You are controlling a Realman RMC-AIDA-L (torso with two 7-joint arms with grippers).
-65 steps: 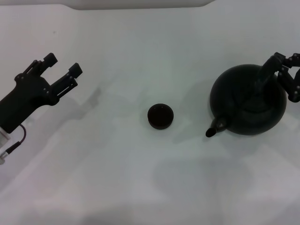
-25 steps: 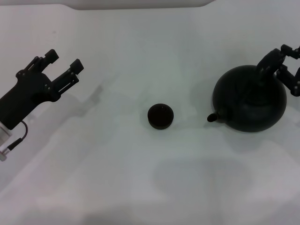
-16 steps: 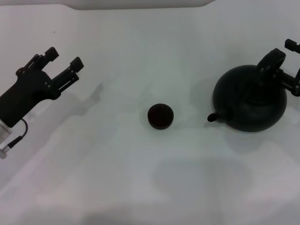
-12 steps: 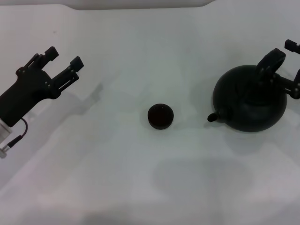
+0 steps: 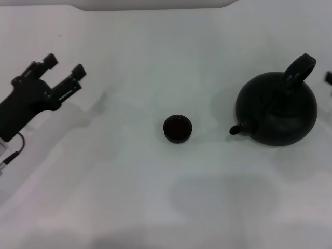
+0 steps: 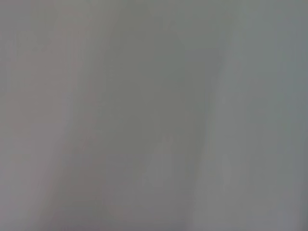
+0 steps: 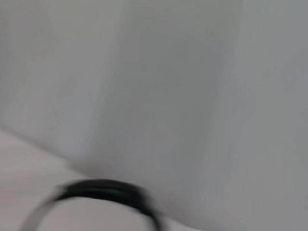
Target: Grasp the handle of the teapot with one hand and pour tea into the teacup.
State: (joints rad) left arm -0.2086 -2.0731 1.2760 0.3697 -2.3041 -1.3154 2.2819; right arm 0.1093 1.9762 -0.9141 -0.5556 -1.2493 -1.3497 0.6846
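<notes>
Two things are sitting on the white table (image 5: 155, 197): the teapot (image 5: 276, 111) at the right, the teacup (image 5: 177, 128) in the middle. The left gripper (image 5: 63, 70) is hovering wide open, holding nothing. The right gripper (image 5: 329, 78) is barely peeking in; I cannot tell its fingers.

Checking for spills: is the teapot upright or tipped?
Upright: the teapot sits flat, handle arched above, spout level.

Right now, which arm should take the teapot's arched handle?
Right. The right gripper sits at the view's edge beside the matte-black round teapot and its handle; the left gripper hangs far across the table.
</notes>
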